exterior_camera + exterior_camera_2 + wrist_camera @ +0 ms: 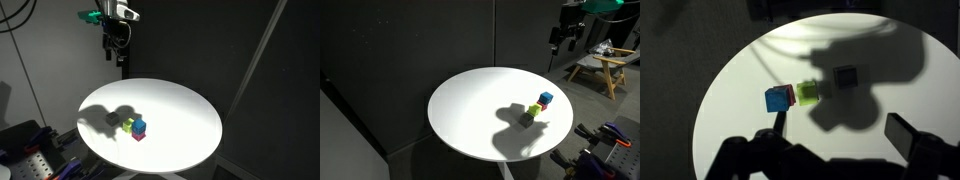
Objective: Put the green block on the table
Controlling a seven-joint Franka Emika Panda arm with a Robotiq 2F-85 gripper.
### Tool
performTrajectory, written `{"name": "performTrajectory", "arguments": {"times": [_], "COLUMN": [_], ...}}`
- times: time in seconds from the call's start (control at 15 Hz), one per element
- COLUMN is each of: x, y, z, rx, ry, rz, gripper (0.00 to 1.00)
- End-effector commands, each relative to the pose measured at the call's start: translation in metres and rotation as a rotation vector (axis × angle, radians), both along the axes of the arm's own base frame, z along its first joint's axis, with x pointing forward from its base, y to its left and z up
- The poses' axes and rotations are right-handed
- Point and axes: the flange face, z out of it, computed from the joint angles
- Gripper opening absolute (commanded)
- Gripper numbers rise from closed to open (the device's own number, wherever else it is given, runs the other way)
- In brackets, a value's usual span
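The lime green block (808, 94) lies near the middle of the round white table (730, 120), close beside a blue cube (777, 99) that has a red block (791, 94) behind or under it. A grey cube (845, 75) sits in shadow close by. The cluster shows in both exterior views, with the green block (128, 126) (535, 108) beside the blue cube (140, 124) (546, 98). I cannot tell whether the green block rests on the table or on another block. My gripper (840, 135) is open and empty, high above the table (118, 52) (566, 42).
The arm casts a large shadow (855, 95) over the blocks. Dark panels stand behind the table (440, 40). A wooden armchair (600, 68) stands at the back, and equipment (35, 155) lies beside the table edge.
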Motion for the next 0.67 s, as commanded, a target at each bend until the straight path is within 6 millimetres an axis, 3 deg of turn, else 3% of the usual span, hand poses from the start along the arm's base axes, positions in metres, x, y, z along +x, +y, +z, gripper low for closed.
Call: {"name": "performTrajectory", "arguments": {"times": [0.0, 0.6], "x": [-0.015, -0.027], "y": [-0.006, -0.006], "z": [0.012, 0.026], "rx": [-0.017, -0.014], "ry": [-0.006, -0.044], "rz": [-0.002, 0.009], "gripper": [1.0, 1.0]}}
